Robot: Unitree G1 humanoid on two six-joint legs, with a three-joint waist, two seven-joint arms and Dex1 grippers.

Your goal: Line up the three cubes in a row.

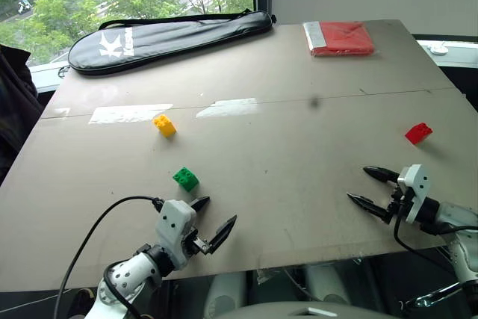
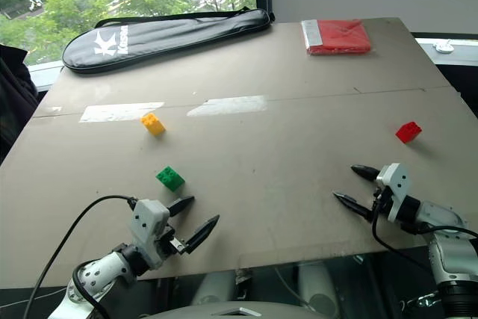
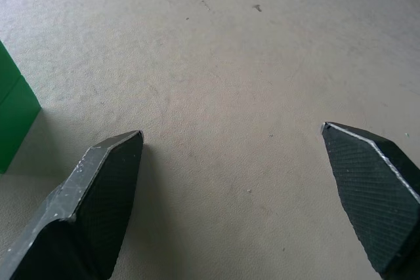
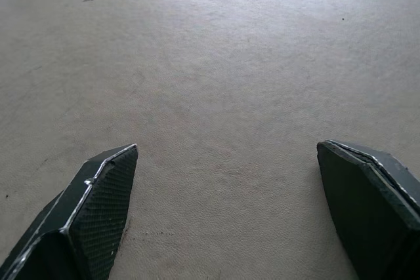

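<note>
The table was matt grey board with a faintly rough grain and two glossy tape strips. The yellow brick, green brick and red brick looked like smooth shiny plastic. The fingertips bore cross-hatched matt black pads.

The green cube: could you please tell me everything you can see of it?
The green cube is a small studded toy brick of glossy plastic, bright green, roughly cubic, with round studs on top. It sits flat on the grey board, turned at an angle to the board's edges, toward the robot's left near side. Nothing touches it but the board: the open left gripper hovers just short of it, and the yellow cube lies apart, farther back.
</note>
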